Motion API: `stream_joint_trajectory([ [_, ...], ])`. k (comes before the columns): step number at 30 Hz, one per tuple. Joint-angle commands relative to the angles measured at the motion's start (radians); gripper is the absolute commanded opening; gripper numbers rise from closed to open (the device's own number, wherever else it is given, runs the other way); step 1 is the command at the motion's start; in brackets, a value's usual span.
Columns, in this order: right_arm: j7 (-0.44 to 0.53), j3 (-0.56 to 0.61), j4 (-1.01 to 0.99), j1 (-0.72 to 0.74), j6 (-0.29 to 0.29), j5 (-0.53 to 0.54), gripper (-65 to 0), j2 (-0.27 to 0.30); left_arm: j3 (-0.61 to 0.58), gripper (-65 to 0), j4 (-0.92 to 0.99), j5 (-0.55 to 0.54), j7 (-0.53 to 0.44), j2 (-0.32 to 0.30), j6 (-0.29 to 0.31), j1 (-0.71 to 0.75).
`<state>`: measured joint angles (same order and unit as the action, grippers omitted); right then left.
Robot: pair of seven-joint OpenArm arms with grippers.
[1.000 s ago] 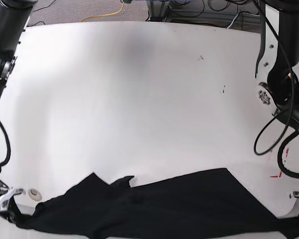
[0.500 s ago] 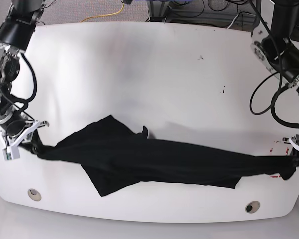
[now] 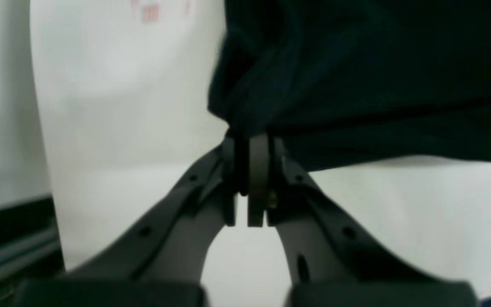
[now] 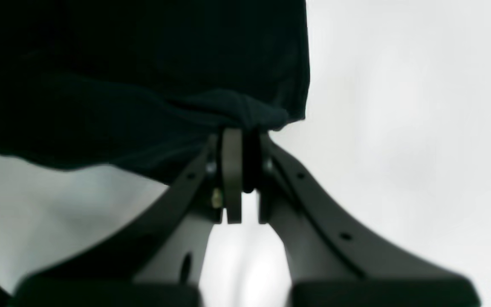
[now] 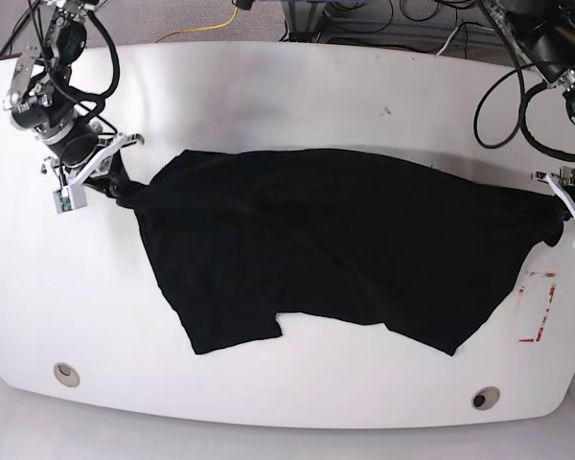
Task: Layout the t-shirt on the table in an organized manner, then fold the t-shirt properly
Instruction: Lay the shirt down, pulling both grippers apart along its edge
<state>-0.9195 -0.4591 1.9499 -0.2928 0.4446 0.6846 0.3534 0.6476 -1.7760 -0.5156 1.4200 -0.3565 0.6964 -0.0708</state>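
Spanning the white table [image 5: 297, 86], the black t-shirt [image 5: 335, 249] hangs stretched between both arms; right gripper [image 5: 108, 182] is clamped tight on a bunched corner at the base view's left; left gripper [image 5: 559, 203] is closed likewise on the opposite corner; red tape marks [image 5: 539, 309] lie just beside that end.

- The t-shirt [image 5: 335, 249] lies spread across the middle of the counter [image 5: 268, 96].
- Right claw [image 5: 110, 187] at its left end, left claw [image 5: 559, 206] at its right.
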Motion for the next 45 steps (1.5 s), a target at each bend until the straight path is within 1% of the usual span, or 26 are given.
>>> stream_joint_trajectory([
  [1,0.035,-0.013,0.038,-0.030,-0.002,0.014,-64.4,0.011,0.004,-65.0,-0.048,-0.011,-0.024,-0.019,0.002,0.032],
  [9,0.033,-0.048,0.049,-0.142,0.003,0.020,-64.4,0.006,0.090,-65.0,-0.084,-0.011,-0.024,-0.020,0.002,0.159],
  [15,-0.016,-0.089,0.058,-0.168,0.004,0.074,-64.4,0.017,0.143,-65.0,-0.115,-0.011,-0.024,-0.019,0.002,0.233],
  [18,-0.046,-0.097,0.056,-0.122,0.004,0.071,-64.4,0.019,0.157,-65.0,-0.117,-0.011,-0.024,-0.017,0.002,0.242],
  [21,-0.060,-0.086,0.036,-0.062,0.004,0.070,-64.4,0.037,0.157,-65.0,-0.117,-0.011,-0.024,-0.013,0.002,0.237],
  [24,-0.065,-0.036,-0.011,0.016,0.004,0.070,-64.4,0.043,0.156,-65.0,-0.117,-0.007,-0.024,0.021,0.002,0.203],
  [29,-0.062,0.049,-0.151,0.159,0.004,0.068,-64.4,0.063,0.154,-65.0,-0.111,-0.001,-0.048,0.060,0.002,0.107],
  [32,-0.059,0.089,-0.257,0.237,0.004,0.068,-64.4,0.063,0.116,-65.0,-0.103,0.028,-0.057,0.084,0.002,0.052],
  [35,-0.057,0.119,-0.361,0.306,0.004,0.068,-64.4,0.063,0.062,-65.0,-0.080,0.073,-0.058,0.089,0.002,0.002],
  [41,-0.008,0.132,-0.516,0.375,0.004,0.068,-63.9,0.065,0.039,-65.0,-0.041,0.127,-0.058,0.092,0.002,-0.051],
  [43,0.000,0.132,-0.556,0.389,0.004,0.068,-60.7,0.065,0.039,-65.0,-0.041,0.133,-0.058,0.092,0.002,-0.053],
  [45,0.000,0.130,-0.576,0.395,0.000,0.068,-51.7,0.074,0.039,-65.0,-0.041,0.133,-0.058,0.092,0.002,-0.053],
])
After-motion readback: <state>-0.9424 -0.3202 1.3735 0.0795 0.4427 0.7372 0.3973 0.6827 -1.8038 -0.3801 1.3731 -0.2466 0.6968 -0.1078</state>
